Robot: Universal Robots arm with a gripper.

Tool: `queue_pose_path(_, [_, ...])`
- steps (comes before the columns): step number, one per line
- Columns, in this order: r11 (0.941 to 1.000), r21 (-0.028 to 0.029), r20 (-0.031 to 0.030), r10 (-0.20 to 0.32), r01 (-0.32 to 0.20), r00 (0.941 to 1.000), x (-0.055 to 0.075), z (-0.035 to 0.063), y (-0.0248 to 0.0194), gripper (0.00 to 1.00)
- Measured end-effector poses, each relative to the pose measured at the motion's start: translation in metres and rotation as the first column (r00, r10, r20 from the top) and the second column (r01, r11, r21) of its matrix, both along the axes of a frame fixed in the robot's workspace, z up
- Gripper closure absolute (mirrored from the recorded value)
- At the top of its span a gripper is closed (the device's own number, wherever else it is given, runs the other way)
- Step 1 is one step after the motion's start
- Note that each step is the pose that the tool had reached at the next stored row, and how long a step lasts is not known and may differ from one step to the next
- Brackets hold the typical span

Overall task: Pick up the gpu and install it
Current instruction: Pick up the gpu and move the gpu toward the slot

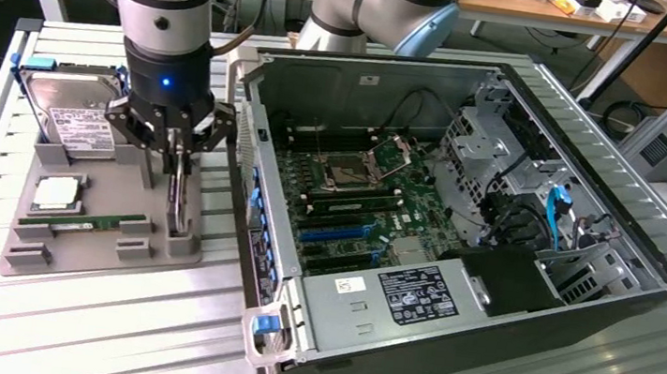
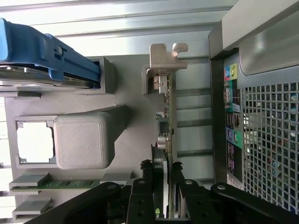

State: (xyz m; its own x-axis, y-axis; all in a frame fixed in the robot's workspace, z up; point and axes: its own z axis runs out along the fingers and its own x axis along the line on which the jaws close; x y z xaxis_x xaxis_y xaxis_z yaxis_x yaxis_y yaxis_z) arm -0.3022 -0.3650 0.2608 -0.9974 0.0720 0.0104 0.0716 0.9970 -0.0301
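pincer: closed on the gpu (image 1: 183, 212), one finger flat against each face; pincer (image 1: 177, 179) points straight down from the arm
gpu: stands on its long edge in the slot of the grey holder tray (image 1: 99, 259), at the tray edge nearest the case
gpu, wrist view: edge-on (image 2: 169, 121), black cooler between the fingers (image 2: 142, 191), pincer (image 2: 162, 171) on the end far from the silver bracket (image 2: 163, 60)
tray, other parts: hard drive (image 1: 71, 115) with blue rails at the far end, CPU (image 1: 56, 193) in the middle, RAM stick (image 1: 84, 223) standing on its long edge near it
PC case (image 1: 265, 236): on its side, panel off, motherboard (image 1: 360, 181) exposed, just beside the tray on the exterior view's right
surface (image 1: 103, 331): slatted aluminium, carries tray and case
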Motion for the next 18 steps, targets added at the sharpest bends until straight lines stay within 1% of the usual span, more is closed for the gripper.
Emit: queue_pose_path(18, [1.0,0.0,0.0,0.0,0.0,1.0,0.0,0.0043,0.0,0.73])
